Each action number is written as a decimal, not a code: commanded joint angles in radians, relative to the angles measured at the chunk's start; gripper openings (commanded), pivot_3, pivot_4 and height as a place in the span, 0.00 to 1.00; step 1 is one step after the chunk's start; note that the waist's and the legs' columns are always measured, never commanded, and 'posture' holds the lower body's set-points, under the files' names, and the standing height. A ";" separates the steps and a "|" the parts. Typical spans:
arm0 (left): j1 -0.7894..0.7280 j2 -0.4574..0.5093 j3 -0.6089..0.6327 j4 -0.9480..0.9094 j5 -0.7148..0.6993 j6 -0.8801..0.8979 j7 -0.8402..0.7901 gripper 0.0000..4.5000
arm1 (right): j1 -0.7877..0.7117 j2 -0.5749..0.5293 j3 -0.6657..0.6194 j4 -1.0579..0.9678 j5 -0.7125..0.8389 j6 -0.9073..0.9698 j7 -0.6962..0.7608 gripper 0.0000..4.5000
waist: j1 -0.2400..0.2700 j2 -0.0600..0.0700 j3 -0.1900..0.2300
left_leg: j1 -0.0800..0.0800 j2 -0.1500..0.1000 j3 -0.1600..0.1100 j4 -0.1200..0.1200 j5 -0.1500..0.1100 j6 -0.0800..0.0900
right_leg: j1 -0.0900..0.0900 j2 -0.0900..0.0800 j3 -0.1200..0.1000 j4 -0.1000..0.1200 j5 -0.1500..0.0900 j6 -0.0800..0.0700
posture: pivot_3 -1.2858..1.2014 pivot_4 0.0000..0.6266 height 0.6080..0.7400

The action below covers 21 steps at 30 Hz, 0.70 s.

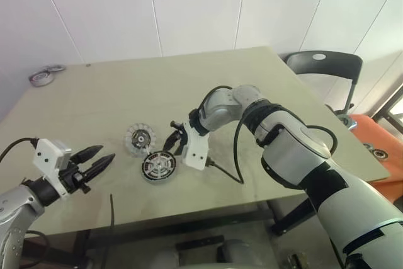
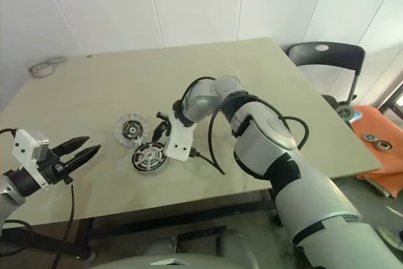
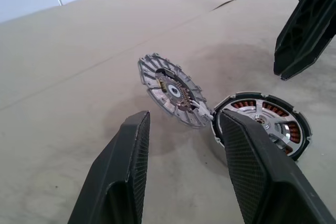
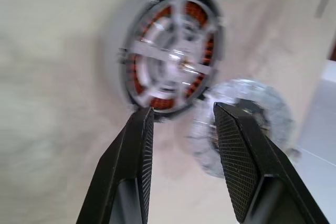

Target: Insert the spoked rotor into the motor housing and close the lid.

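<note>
the left gripper (image 1: pixel 101 156) is held at the near left edge of the table (image 1: pixel 252 86), its two black fingers (image 3: pixel 126 177) spread with nothing between them, pointed toward the middle of the table. a little farther in, the motor housing (image 1: pixel 158 166) lies flat on the tabletop, its orange-brown windings seen through the silver spokes of the spoked rotor (image 4: pixel 170 56), which is seated inside it with its dark rim around the edge. just beyond it, and touching or nearly touching its rim, a grey-green toothed disc (image 1: pixel 139 138) lies flat. the right gripper (image 1: pixel 177 142) is poised just above the far right side of the housing, angled down toward it, with its fingers (image 4: pixel 239 166) parted and no part pinched; whether the tips touch the housing cannot be told. at the far left corner of the table two small round objects (image 1: pixel 46 75) are seen, and a dark chair (image 1: pixel 327 67) stands past the right side of the table.
</note>
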 commanded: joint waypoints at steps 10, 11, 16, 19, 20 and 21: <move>-0.002 -0.002 0.017 -0.017 -0.002 -0.014 0.006 0.50 | 0.039 0.007 -0.001 -0.035 0.010 0.037 0.034 0.42 | -0.001 0.000 0.000 | 0.000 0.000 0.000 -0.001 0.000 0.000 | -0.001 0.000 0.000 0.000 0.000 0.000 | 0.52 0.00 1.00; 0.000 -0.002 0.018 -0.018 -0.001 -0.015 0.007 0.50 | 0.040 0.008 0.000 -0.035 0.007 0.040 0.031 0.42 | -0.001 0.000 0.000 | 0.000 0.000 0.000 0.000 0.000 0.000 | -0.001 0.000 0.000 0.000 0.000 0.000 | 0.52 0.00 1.00; 0.014 -0.011 0.025 -0.030 -0.002 -0.016 0.014 0.50 | 0.053 0.028 0.017 -0.031 -0.025 0.076 -0.002 0.42 | -0.001 0.000 0.000 | 0.000 0.000 0.000 0.000 0.000 0.000 | 0.000 0.000 0.000 0.000 0.000 0.000 | 0.52 0.00 1.00; 0.019 -0.016 0.024 -0.038 -0.003 -0.015 0.019 0.50 | 0.062 0.035 0.026 -0.027 -0.038 0.091 -0.014 0.42 | -0.001 0.000 0.000 | 0.000 0.000 0.000 0.000 0.000 0.000 | -0.001 0.000 0.000 0.000 0.000 0.000 | 0.52 0.00 1.00; 0.022 -0.016 0.026 -0.041 -0.004 -0.015 0.020 0.50 | 0.064 0.036 0.027 -0.026 -0.038 0.091 -0.013 0.42 | -0.001 0.000 0.000 | 0.000 0.000 0.000 0.000 0.000 0.000 | -0.001 0.000 0.000 0.000 0.000 0.000 | 0.52 0.00 1.00; 0.025 -0.017 0.029 -0.043 -0.005 -0.015 0.021 0.50 | 0.066 0.036 0.029 -0.025 -0.039 0.092 -0.015 0.42 | -0.001 0.000 0.000 | 0.000 0.000 0.000 0.000 0.000 0.000 | -0.001 0.000 0.000 0.000 0.000 0.000 | 0.52 0.00 1.00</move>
